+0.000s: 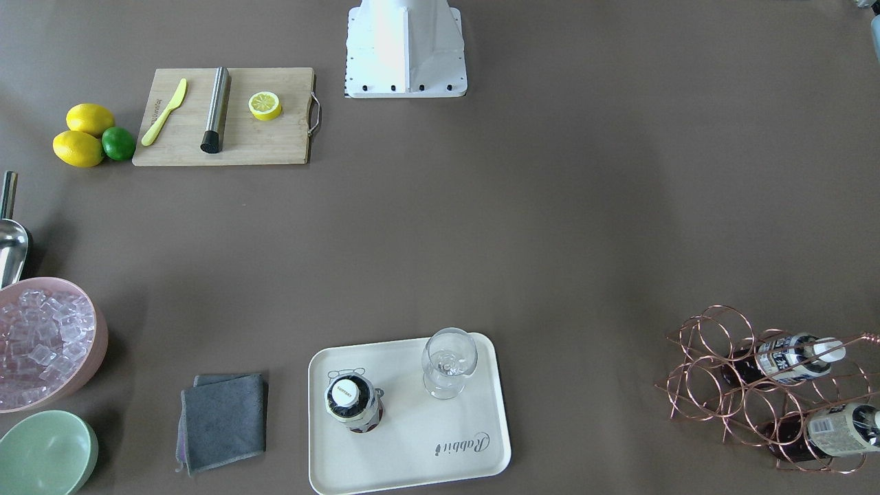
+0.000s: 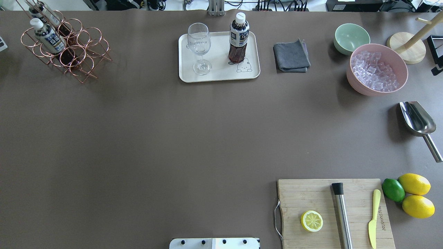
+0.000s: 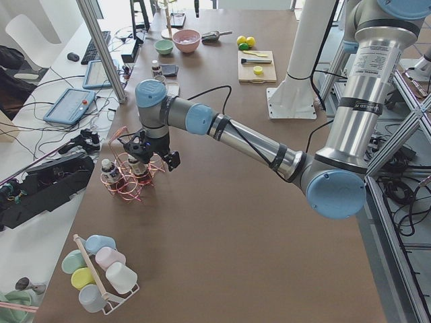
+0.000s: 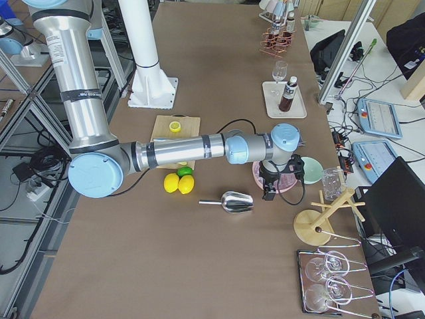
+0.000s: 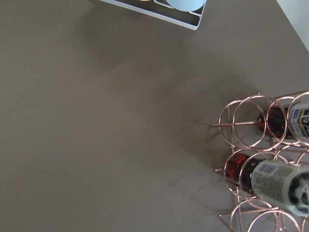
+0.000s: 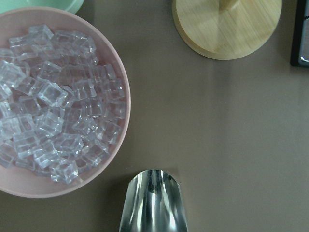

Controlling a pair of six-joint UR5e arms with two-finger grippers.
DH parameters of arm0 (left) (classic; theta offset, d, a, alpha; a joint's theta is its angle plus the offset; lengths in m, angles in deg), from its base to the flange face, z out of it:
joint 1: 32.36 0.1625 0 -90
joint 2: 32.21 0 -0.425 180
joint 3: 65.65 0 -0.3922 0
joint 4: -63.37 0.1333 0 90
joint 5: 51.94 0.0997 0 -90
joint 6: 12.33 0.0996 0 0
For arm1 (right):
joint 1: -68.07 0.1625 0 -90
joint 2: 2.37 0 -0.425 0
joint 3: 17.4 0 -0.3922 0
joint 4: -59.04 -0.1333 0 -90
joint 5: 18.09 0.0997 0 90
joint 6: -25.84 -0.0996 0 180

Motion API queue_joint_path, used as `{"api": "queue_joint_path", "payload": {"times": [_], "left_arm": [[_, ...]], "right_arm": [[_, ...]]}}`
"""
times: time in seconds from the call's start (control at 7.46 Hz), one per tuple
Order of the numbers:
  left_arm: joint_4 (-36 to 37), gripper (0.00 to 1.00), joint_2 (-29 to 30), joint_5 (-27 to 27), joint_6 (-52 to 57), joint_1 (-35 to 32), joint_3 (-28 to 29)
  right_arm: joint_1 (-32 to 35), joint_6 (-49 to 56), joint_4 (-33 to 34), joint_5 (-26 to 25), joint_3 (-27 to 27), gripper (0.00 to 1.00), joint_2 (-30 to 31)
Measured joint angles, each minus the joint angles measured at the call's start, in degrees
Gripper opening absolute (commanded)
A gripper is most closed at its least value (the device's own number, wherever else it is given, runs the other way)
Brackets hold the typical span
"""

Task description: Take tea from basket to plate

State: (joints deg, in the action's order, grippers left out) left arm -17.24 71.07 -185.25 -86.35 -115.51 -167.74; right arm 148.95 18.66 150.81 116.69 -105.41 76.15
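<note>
One tea bottle (image 2: 238, 38) stands upright on the cream plate (image 2: 218, 74), beside a stemmed glass (image 2: 199, 48); it also shows in the front view (image 1: 353, 402). Two more tea bottles (image 2: 48, 36) (image 2: 39, 10) stand in the copper wire basket (image 2: 81, 55) at the far left corner. My left gripper (image 3: 153, 163) hovers just over the basket (image 3: 131, 178); it shows only in the left side view, and it is open. My right gripper (image 4: 269, 189) hangs over the pink ice bowl's edge (image 4: 292, 185); it is open too.
A grey cloth (image 2: 291, 56), a mint bowl (image 2: 350, 38), the pink bowl of ice (image 2: 377, 69), a wooden stand (image 2: 406, 48) and a metal scoop (image 2: 417, 121) lie at the right. A cutting board (image 2: 311, 193) with a lemon half, muddler and knife sits near the base, with lemons and a lime beside it.
</note>
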Motion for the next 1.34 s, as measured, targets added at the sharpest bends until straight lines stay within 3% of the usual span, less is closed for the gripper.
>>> {"api": "queue_joint_path", "payload": {"times": [0.4, 0.67, 1.34], "left_arm": [[3.6, 0.98, -2.1, -0.3, 17.2, 0.6, -2.7], [5.3, 0.98, -3.9, -0.3, 28.9, 0.5, -3.3], [12.3, 0.98, -4.1, 0.8, 45.0, 3.2, -3.4]], "right_arm": [[5.6, 3.6, 4.3, 0.0, -1.5, 0.99, 3.6], [6.1, 3.4, 4.5, -0.6, -1.3, 1.00, 5.3], [4.9, 3.1, 3.9, -1.1, -1.4, 1.00, 5.9]]}}
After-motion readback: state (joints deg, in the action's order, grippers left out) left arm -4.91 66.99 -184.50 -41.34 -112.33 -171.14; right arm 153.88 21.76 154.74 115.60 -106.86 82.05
